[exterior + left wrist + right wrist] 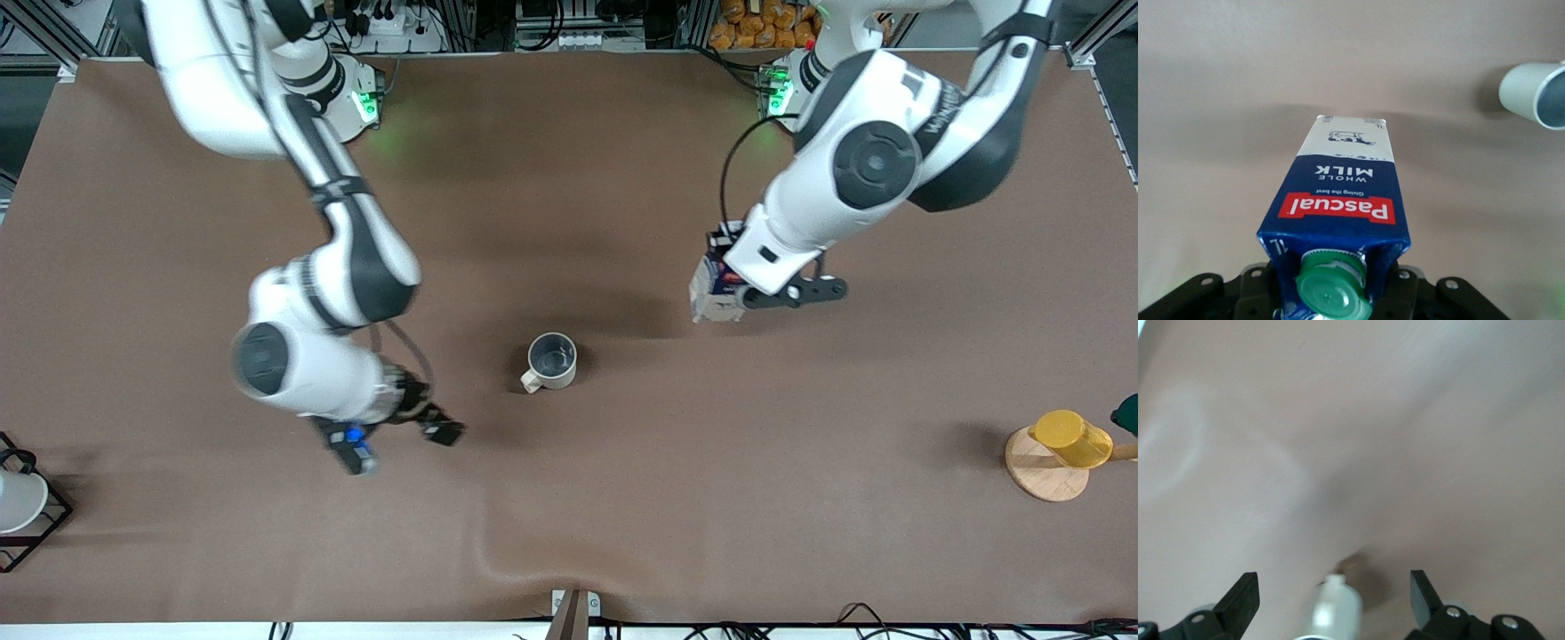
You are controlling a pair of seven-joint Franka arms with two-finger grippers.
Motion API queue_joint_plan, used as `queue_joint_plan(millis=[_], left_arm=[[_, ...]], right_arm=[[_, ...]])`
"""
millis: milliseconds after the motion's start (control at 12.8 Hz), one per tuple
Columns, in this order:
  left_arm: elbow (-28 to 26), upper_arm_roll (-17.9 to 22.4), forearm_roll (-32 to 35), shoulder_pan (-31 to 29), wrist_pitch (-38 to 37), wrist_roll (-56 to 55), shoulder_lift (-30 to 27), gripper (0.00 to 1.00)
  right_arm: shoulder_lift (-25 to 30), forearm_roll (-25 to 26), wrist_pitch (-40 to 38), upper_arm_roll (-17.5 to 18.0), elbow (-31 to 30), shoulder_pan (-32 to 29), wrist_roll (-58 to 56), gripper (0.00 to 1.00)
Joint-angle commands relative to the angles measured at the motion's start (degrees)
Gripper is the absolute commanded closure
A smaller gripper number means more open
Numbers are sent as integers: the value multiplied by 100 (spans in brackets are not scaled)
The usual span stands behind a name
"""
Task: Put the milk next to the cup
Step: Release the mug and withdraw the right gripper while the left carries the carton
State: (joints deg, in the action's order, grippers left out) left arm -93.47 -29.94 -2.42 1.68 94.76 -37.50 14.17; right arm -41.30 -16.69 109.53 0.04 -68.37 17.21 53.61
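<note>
left gripper (725, 298): jaws clamped on pascal milk carton (1338, 207), seemingly above worktop (622, 498)
right gripper (1331, 600): jaws apart, near beige mug (551, 361)

Bare brown surface (622, 498) surrounds the cup (552, 360) at frame centre on every side. Up and right, the left pincer (722, 298) is clamped on the milk (711, 298); lower left, the right pincer (400, 442) stands spread open.

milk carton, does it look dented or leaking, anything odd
Nothing stands out. The milk carton is capped, with no spill showing, and is held by the shut left gripper above the table. The cup stands upright, and the right gripper is open beside it.
</note>
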Motion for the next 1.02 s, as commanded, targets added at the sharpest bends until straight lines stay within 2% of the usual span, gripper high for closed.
queue_joint_plan(millis=[0,312,469,703,781,938], left_arm=[[353,-152,-180,242,95,-527,356,46],[1031,-143,-145,1060,113,-1074,1350,46],[1146,-117,-110,1491,392,-1398,1614,46],[1207,-47,57,2071,964,-1935,1966,46],[1356,136,66,2325,1113,-2006,2115,46],[1847,890,57,3062,1168,-2007,2457,46]], right_arm=[[375,-27,-318,110,-421,-585,-1050,0],[1166,139,-310,92,-1457,-1455,-3194,0],[1605,490,-301,101,-1897,-1807,-3943,0],[2360,641,-319,101,-2530,-2300,-5207,0],[2641,667,-336,92,-2706,-2380,-5577,0],[3029,1113,-642,101,-2708,-2486,-5914,0]])
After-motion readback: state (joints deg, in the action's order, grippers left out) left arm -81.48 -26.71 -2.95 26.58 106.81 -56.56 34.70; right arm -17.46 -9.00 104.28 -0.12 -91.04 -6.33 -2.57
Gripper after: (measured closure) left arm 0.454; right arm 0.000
